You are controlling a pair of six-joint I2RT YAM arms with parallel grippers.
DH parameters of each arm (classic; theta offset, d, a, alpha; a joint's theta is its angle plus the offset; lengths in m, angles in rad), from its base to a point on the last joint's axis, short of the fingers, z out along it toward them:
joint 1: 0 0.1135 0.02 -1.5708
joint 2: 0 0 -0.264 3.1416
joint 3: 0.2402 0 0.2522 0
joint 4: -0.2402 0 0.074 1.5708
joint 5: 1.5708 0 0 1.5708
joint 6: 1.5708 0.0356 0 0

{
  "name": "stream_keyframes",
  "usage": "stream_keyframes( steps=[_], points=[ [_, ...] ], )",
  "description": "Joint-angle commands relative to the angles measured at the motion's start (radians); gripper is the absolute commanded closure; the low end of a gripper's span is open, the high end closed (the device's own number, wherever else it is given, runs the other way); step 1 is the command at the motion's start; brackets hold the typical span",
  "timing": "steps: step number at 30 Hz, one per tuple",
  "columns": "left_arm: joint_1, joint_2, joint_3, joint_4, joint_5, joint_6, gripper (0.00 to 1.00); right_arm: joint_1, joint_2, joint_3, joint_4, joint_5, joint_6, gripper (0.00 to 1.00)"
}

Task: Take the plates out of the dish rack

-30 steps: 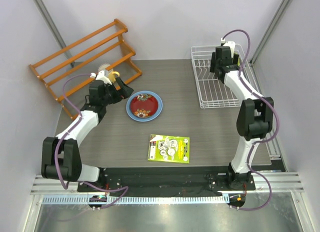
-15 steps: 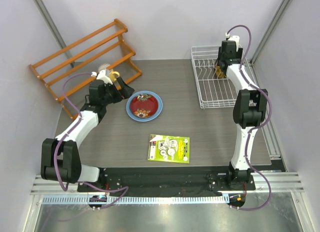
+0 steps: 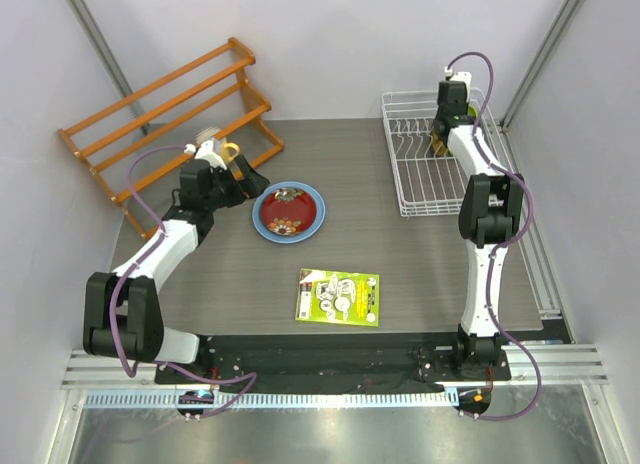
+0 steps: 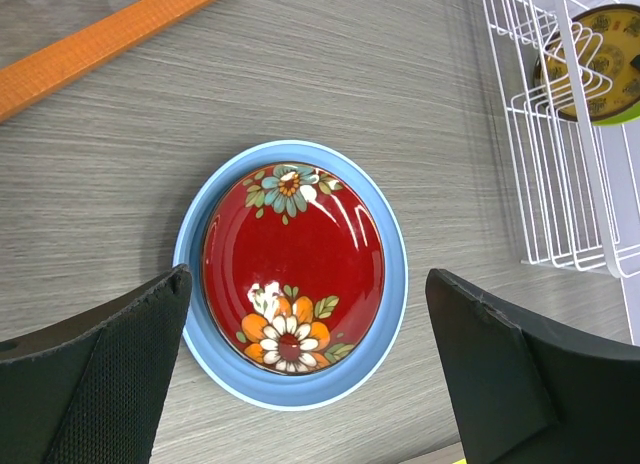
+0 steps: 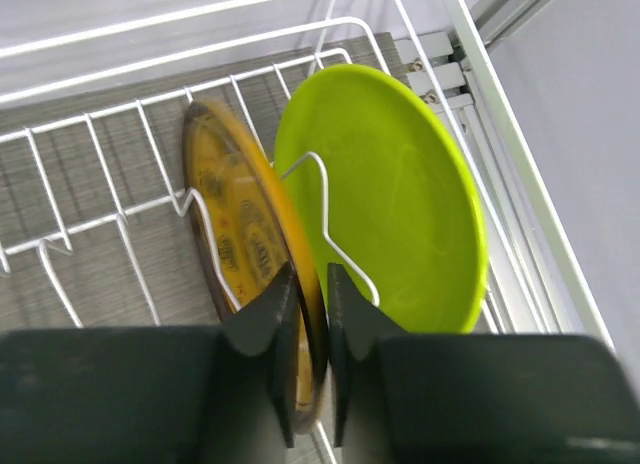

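Right wrist view: pickup step. Right hand (image 5: 312, 369) clenched on orange-yellow plate (image 5: 235, 234) rim, upright in dish rack (image 5: 120, 217) beside lime green plate (image 5: 400, 204). Next: lift straight up, clear of prongs (image 5: 322, 184). Left hand (image 4: 305, 284) released over red plate (image 4: 295, 254), stacked on blue plate (image 4: 290, 392), worktop (image 4: 400, 84).

There were four plates in all. Two lay stacked below the left jaws: one blue plate (image 4: 300, 392) with one red plate (image 4: 293, 269) on it. Two stood on edge at the right jaws: one yellow plate (image 5: 235, 224) between them and one green plate (image 5: 400, 204) just beside it. There was also one wire rack (image 3: 415, 189), one wooden rack (image 3: 160, 102), one mug (image 3: 230, 150), one booklet (image 3: 338, 297), and two arms: a left arm (image 3: 162, 246) and a right arm (image 3: 488, 274).
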Motion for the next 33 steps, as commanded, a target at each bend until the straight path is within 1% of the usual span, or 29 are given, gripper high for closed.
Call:
stream_keyframes(
  steps=[1, 2, 6, 8, 11, 12, 14, 15, 18, 22, 24, 28, 29, 31, 32, 33],
  points=[
    [-0.004, 0.003, 0.037, 0.014, 0.018, 0.024, 0.0, -0.005, -0.004, 0.063, -0.001, -0.005, 0.0, 0.92],
    [-0.004, 0.003, 0.039, 0.012, 0.018, 0.024, 0.01, -0.005, -0.008, 0.063, -0.001, -0.008, 0.005, 0.96],
    [-0.005, 0.003, 0.037, 0.015, 0.018, 0.021, 0.01, -0.004, -0.026, 0.058, -0.004, -0.018, 0.013, 0.98],
    [-0.004, 0.003, 0.032, 0.015, 0.017, 0.021, 0.01, -0.001, -0.036, 0.056, -0.002, 0.005, 0.011, 0.99],
    [-0.005, 0.005, 0.029, 0.014, 0.012, 0.023, 0.01, 0.014, -0.062, 0.056, 0.007, 0.086, -0.013, 0.99],
    [-0.005, 0.003, 0.029, 0.011, 0.007, 0.024, 0.0, 0.027, -0.079, 0.05, 0.014, 0.152, -0.038, 0.99],
    [-0.005, 0.005, 0.029, 0.008, 0.003, 0.027, 0.01, 0.042, -0.102, 0.04, 0.049, 0.206, -0.067, 0.99],
    [-0.005, 0.006, 0.031, 0.003, 0.003, 0.03, 0.0, 0.054, -0.112, 0.023, 0.068, 0.265, -0.094, 0.99],
    [-0.007, 0.011, 0.039, -0.005, 0.004, 0.033, 0.01, 0.071, -0.166, -0.011, 0.134, 0.338, -0.139, 0.99],
    [-0.008, 0.002, 0.034, -0.006, 0.0, 0.033, 0.01, 0.09, -0.226, -0.01, 0.157, 0.435, -0.225, 0.99],
    [-0.008, -0.003, 0.034, -0.008, 0.001, 0.035, 0.01, 0.091, -0.247, -0.01, 0.162, 0.453, -0.239, 0.99],
    [-0.011, 0.0, 0.032, 0.003, 0.013, 0.027, 0.01, 0.108, -0.338, -0.062, 0.157, 0.452, -0.242, 0.99],
    [-0.01, 0.0, 0.032, 0.017, 0.018, 0.02, 0.01, 0.12, -0.385, -0.075, 0.133, 0.423, -0.204, 0.99],
    [-0.01, 0.011, 0.034, 0.032, 0.041, 0.006, 0.01, 0.126, -0.427, -0.103, 0.067, 0.36, -0.127, 0.99],
    [-0.01, 0.019, 0.035, 0.05, 0.052, -0.008, 0.0, 0.14, -0.474, -0.117, 0.003, 0.285, -0.059, 0.99],
    [-0.01, 0.023, 0.037, 0.06, 0.061, -0.017, 0.0, 0.148, -0.496, -0.159, -0.019, 0.254, -0.021, 0.99]
  ],
)
